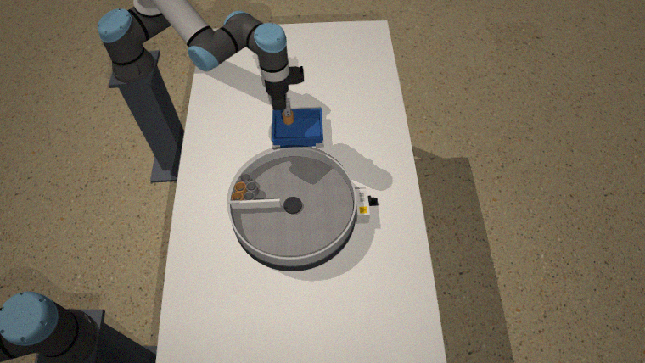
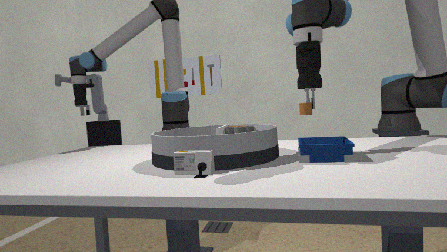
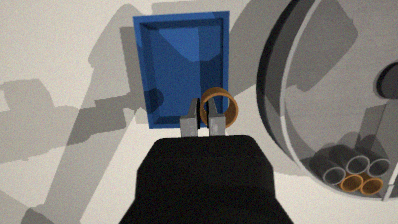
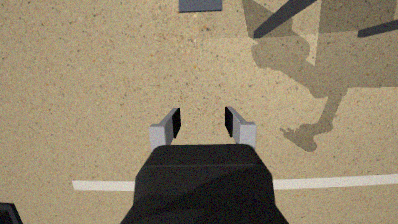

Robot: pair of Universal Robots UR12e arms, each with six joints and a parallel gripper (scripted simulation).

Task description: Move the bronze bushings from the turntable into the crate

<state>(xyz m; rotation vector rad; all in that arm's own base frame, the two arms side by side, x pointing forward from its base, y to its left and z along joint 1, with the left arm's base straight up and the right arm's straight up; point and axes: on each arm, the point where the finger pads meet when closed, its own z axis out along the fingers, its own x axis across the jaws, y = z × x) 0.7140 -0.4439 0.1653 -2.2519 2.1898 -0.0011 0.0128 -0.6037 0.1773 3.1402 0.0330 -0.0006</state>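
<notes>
Bronze bushing (image 1: 288, 118) (image 2: 306, 109) (image 3: 234, 116) upright (axis vertical), in left hand (image 1: 287, 109) (image 2: 310, 106) (image 3: 202, 112).

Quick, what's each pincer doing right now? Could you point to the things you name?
Left pincer (image 2: 309, 105) (image 3: 203, 107): closed, gripping one wall of a bronze ring (image 1: 288, 118) (image 2: 305, 109) (image 3: 234, 114).
Right pincer (image 2: 84, 112) (image 4: 202, 122): open, holding nothing.

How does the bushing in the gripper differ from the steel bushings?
The held bronze bushing is orange-brown; the steel bushings are grey. The bronze one hangs by its wall from the left gripper above the crate, while the steel ones stand on the turntable. Both kinds are hollow and round.
</notes>
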